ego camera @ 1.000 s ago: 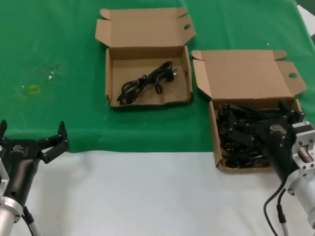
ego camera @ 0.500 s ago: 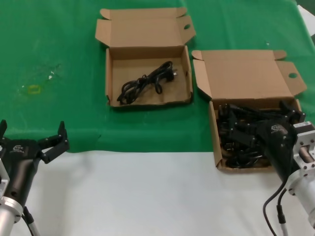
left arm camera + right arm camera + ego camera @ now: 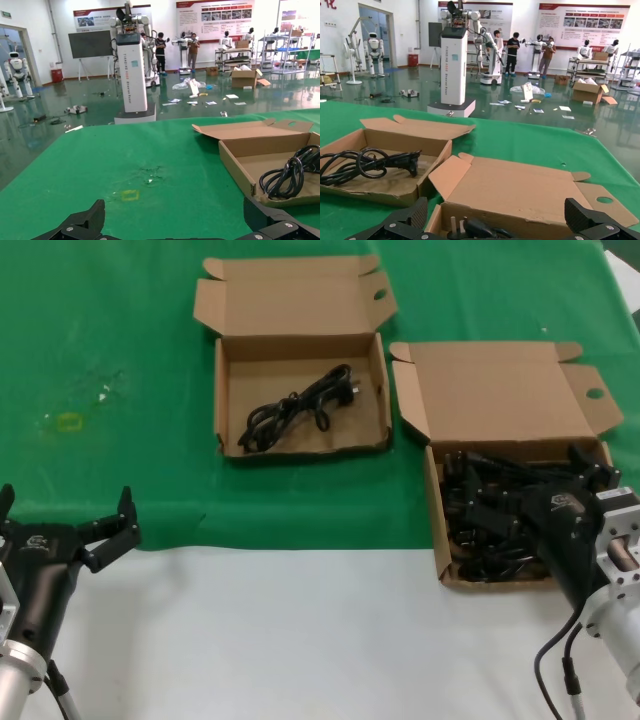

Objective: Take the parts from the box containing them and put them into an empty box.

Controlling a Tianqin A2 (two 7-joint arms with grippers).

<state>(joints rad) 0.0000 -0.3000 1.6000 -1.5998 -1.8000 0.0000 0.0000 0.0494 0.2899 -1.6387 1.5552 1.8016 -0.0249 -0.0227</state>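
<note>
A pick is in hand: the right gripper (image 3: 590, 480), jaws spread, is poised low over the full box (image 3: 445, 530) of tangled power cords (image 3: 485, 520) — a descent and closure on one bundle is judged next. One cord (image 3: 295, 410) already lies in the second box (image 3: 225, 430), beyond and left of the full box; the left gripper (image 3: 65, 520) is parked well left of it — jaws spread.

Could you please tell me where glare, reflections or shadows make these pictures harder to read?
Head view: the light is even and shadows are soft, but the black right gripper blends into the dark cords in the near box. Left wrist view: the hall floor gives mirror-like reflections. Right wrist view: the hall floor shines likewise, and the box interior beneath the jaws lies in shadow.
</note>
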